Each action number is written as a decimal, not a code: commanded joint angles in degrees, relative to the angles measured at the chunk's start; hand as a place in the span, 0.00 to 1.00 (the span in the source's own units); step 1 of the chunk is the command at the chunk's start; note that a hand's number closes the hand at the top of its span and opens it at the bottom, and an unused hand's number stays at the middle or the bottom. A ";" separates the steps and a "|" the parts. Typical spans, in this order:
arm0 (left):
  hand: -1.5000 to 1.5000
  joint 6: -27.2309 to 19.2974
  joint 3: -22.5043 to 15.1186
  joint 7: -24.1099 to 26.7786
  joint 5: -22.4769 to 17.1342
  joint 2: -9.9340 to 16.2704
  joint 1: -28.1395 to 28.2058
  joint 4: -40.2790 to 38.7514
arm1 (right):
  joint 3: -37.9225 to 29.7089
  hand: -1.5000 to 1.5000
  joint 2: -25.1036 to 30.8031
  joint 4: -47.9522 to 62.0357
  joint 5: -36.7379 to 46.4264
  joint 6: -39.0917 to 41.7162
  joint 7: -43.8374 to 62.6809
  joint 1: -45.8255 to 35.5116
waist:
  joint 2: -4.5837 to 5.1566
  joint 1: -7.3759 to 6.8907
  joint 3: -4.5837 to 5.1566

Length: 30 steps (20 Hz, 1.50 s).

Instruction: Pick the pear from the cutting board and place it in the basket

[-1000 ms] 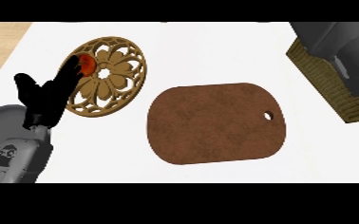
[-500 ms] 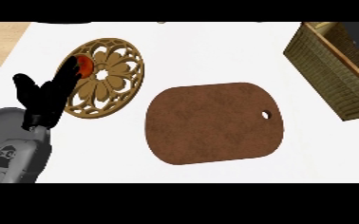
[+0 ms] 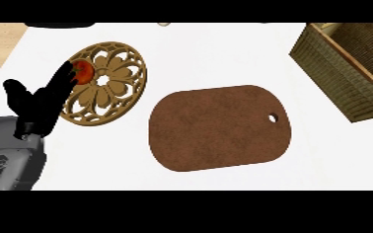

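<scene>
Cutting board (image 3: 218, 128) lay bare, pear unseen, possibly already in basket (image 3: 336, 66); left hand (image 3: 40, 103) rested open beside trivet (image 3: 105, 89).

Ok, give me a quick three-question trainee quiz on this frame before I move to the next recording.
1. True or false: a pear lies on the cutting board.
2. Where does the wicker basket show? A) left edge B) right edge C) centre
3. What does the small red fruit rest on?
Key: 1 false; 2 B; 3 the round carved trivet, beside the left robot hand.
</scene>
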<state>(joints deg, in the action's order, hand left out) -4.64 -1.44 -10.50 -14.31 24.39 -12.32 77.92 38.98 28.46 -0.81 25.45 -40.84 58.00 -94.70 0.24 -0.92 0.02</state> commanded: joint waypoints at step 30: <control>0.50 0.64 3.44 -0.52 2.15 -1.40 1.28 -1.01 | -13.78 0.00 14.37 -10.64 -5.22 -30.18 -2.46 13.51 | -1.67 3.62 0.00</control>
<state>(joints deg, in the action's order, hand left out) -3.49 1.29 -10.27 -12.22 22.59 -11.39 76.86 27.23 41.10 -8.86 21.52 -62.24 52.87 -81.88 -0.70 1.20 0.03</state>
